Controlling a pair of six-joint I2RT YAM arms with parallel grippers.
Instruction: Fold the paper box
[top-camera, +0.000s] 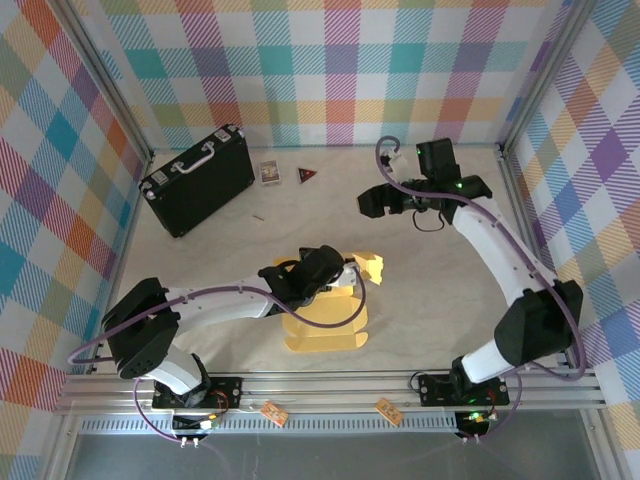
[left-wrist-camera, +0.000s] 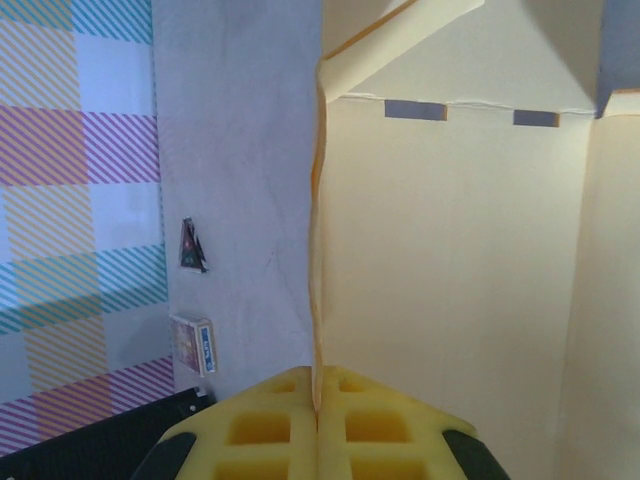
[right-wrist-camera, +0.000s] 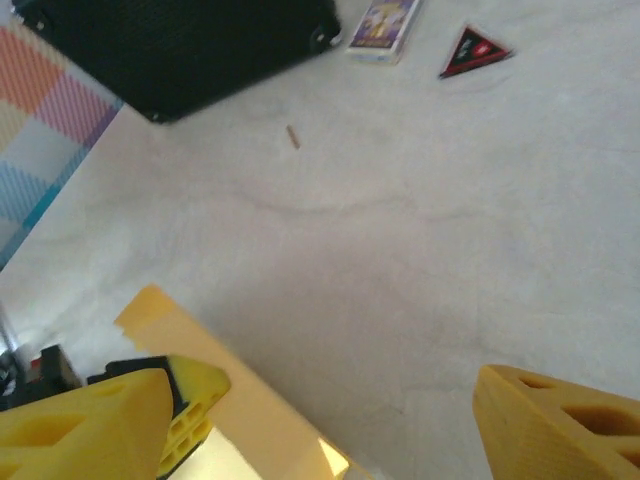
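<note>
Mustard-yellow cardboard paper box (top-camera: 322, 335), partly erected, sits at 6 o'clock on the pale table (top-camera: 440, 290), near the arm bases. The left arm's jaws are clenched on the edge of one thin box panel. The right arm's jaws stand released at 1 o'clock, well apart from the box. A black hard case with a pale handle (top-camera: 197, 178) lies at 10 o'clock.

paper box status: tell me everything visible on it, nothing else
The paper box is mustard-yellow cardboard, paler on its inner faces, and only partly folded. Panels stand up from a base lying on the table, centre front between the arms. The left wrist view shows one upright wall edge-on, a flap angled over the top, and two small slots along a crease. The left gripper is shut on that wall's edge.
</note>
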